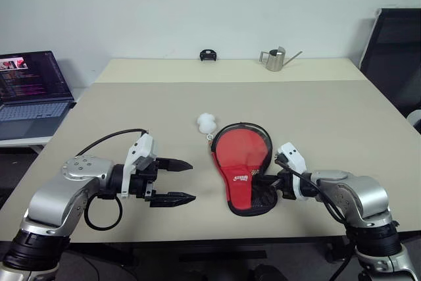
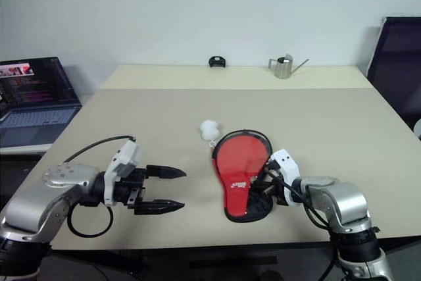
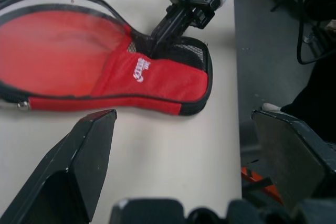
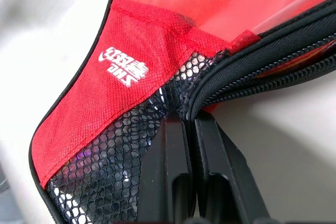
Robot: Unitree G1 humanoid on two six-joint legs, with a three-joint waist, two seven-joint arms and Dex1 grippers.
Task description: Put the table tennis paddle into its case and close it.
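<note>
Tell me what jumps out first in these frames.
The red case lies near the table's front edge, and the right gripper is shut at its mesh-pocket end, at the zipper edge. The left gripper hangs open left of the case, pointing at it. A small white ball sits just behind the case.

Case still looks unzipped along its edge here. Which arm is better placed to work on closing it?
Probably the right. Its tool is shut, with its tips at the zip edge of the case, by the mesh pocket. The left tool is open, off to the side, not touching it.
</note>
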